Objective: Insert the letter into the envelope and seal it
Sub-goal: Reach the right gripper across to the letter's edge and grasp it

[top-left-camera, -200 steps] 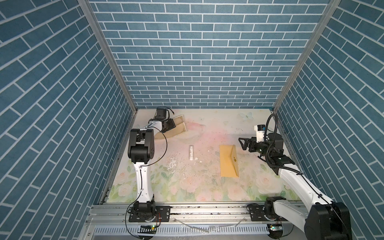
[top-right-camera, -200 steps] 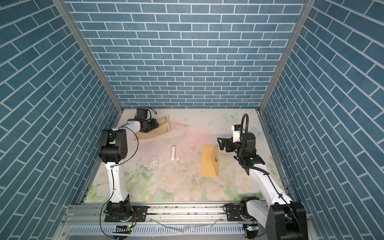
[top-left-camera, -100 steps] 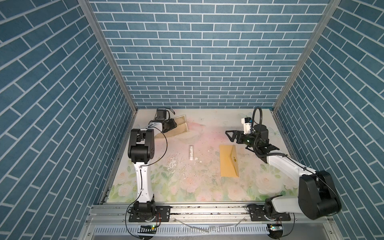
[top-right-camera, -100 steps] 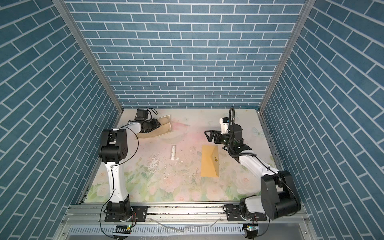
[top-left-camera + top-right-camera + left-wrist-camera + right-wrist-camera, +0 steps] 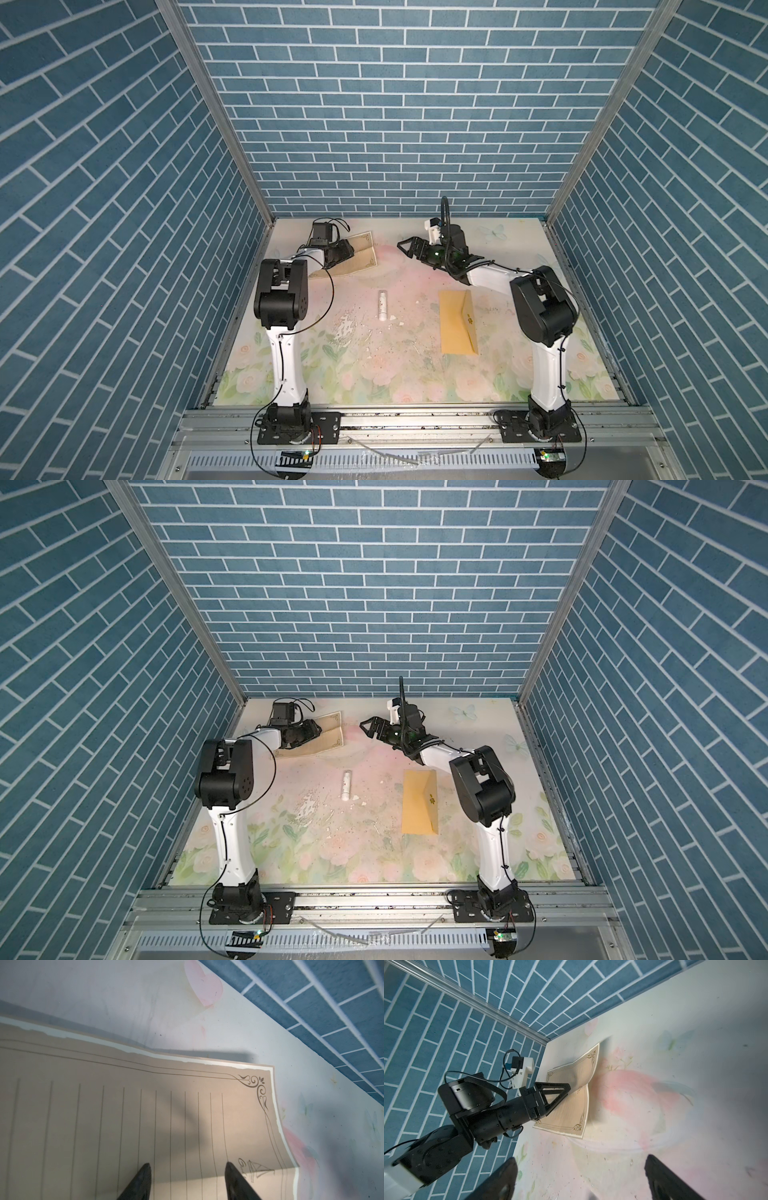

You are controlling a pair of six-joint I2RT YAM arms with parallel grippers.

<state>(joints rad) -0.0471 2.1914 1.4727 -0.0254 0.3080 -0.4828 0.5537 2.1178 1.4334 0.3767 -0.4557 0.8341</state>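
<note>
The tan letter [image 5: 362, 261] [image 5: 329, 734] lies at the back left of the table, its far half curled up off the surface along a crease [image 5: 579, 1076]. My left gripper [image 5: 347, 251] [image 5: 313, 729] rests over the sheet with its jaws open, both fingertips on the ruled face [image 5: 187, 1164]. My right gripper [image 5: 405, 249] [image 5: 365, 729] hovers open at the back middle, facing the letter, with nothing between its fingers [image 5: 581, 1159]. The mustard-yellow envelope [image 5: 455, 328] [image 5: 417, 808] lies flat right of centre, flap folded over, with its gold emblem [image 5: 470, 320] showing.
A small white stick [image 5: 381, 305] [image 5: 346, 785] lies near the table's middle, with white flecks scattered round it. Blue brick walls close in the back and both sides. The left arm's elbow [image 5: 282, 291] stands over the left edge.
My right arm has swung from the right side, beside the envelope, leftward and back toward the letter. The left gripper and the letter have stayed where they were.
</note>
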